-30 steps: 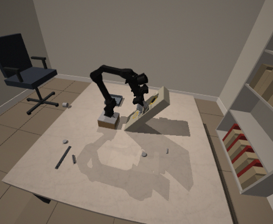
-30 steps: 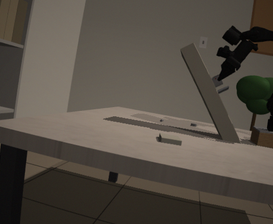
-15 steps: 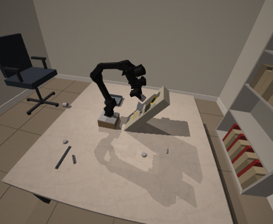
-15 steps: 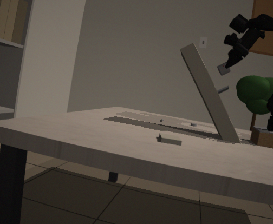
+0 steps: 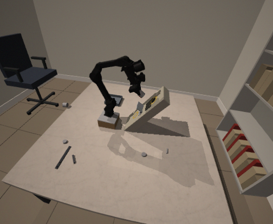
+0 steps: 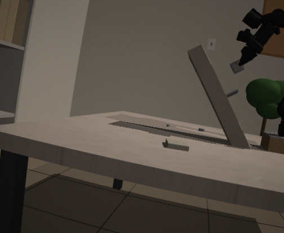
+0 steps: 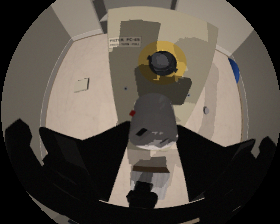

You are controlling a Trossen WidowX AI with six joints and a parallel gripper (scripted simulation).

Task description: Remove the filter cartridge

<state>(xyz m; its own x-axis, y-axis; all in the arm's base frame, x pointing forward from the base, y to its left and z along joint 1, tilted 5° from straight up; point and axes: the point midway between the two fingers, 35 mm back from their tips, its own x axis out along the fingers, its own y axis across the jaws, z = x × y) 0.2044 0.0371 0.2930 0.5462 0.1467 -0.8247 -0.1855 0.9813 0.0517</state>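
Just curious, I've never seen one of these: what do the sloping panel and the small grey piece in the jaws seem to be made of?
Sloping panel: looks like matte, cream-painted board or metal; flat, no shine. Grey piece: dull grey, possibly plastic or unpolished metal; too small to say.
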